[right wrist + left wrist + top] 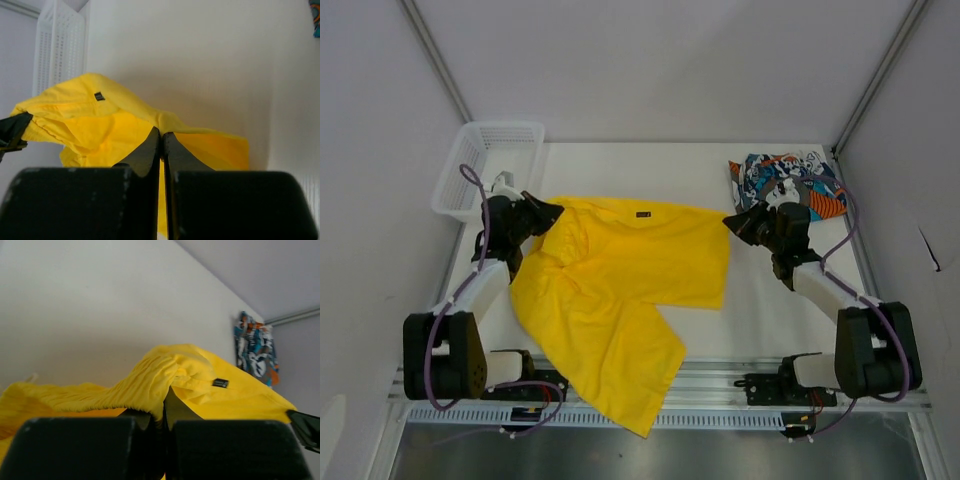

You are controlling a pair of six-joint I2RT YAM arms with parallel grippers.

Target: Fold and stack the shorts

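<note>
The yellow shorts are held spread above the table, waistband toward the back, one leg hanging over the front rail. My left gripper is shut on the waistband's left corner; in the left wrist view the yellow cloth bunches into its closed jaws. My right gripper is shut on the right corner, with yellow cloth pinched at the fingertips. The printed shorts lie folded at the back right, behind the right gripper, and show as a printed bundle in the left wrist view.
A white mesh basket stands at the back left, just behind my left arm. Grey walls close in both sides. The metal rail runs along the front edge.
</note>
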